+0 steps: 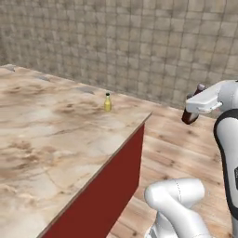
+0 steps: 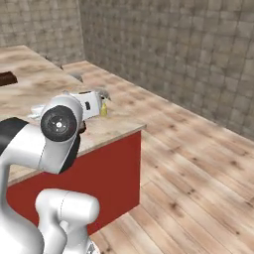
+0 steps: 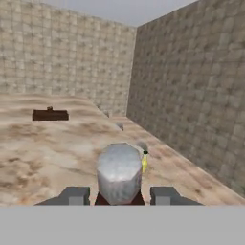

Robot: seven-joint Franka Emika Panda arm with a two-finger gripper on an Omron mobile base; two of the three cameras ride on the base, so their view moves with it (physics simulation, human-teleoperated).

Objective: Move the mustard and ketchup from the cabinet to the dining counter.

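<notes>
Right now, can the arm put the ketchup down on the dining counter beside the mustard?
Probably yes. The claw is shut on the ketchup just off the corner of the dining counter. The mustard stands upright near that edge, with bare stone around it.

Tiled walls, plank floor and a few small strays around me

From my hand view, two grey-brown stone-tiled walls (image 3: 72, 52) meet in a corner at about twelve o'clock. A flat dark brown block (image 3: 50, 115) lies at ten o'clock with a small knob on top, and two small grey bits (image 3: 119, 127) sit near the middle; I cannot tell what they are. In my right base view the same dark block (image 2: 5, 78) is cut by the edge at nine o'clock, and the light wooden plank floor (image 2: 198, 168) spreads from three to five o'clock up to the foot of the wall.
</notes>
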